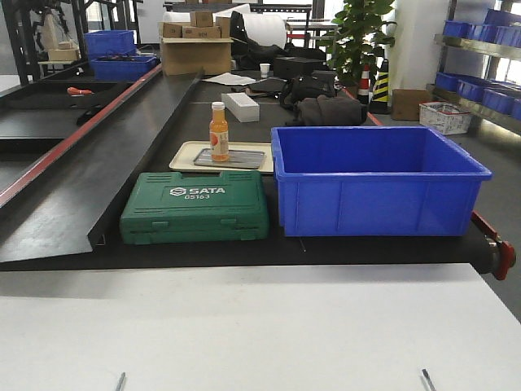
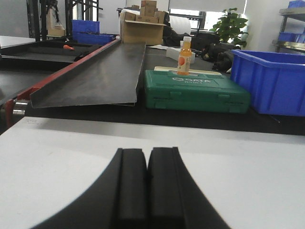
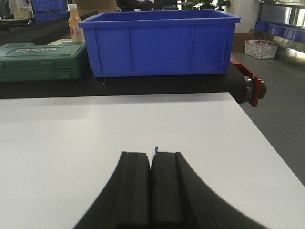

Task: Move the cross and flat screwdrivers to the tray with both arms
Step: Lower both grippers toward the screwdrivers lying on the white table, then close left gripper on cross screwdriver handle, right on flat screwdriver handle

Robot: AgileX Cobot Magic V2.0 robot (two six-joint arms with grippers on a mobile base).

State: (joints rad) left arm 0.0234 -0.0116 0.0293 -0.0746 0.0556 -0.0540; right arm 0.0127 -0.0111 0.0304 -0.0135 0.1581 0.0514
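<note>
i see the left gripper (image 2: 147, 152) with jaws pressed together, holding nothing (the right gripper (image 3: 151, 156) is the same). the grey tray (image 1: 248, 158) lies behind the green case (image 1: 195, 208).

Left gripper (image 2: 147, 156) at the bottom, black, its two fingers (image 2: 132, 181) pushed tight together. Under it, a white tabletop (image 2: 62, 157). Past the tabletop's far edge, on a black surface (image 2: 95, 112): a green case (image 2: 195, 94) lying flat, a blue bin (image 2: 271, 81) just to its right, a long dark ramp (image 2: 100, 71) to its left. Behind the case, an orange bottle (image 2: 185, 56) standing up straight.
</note>
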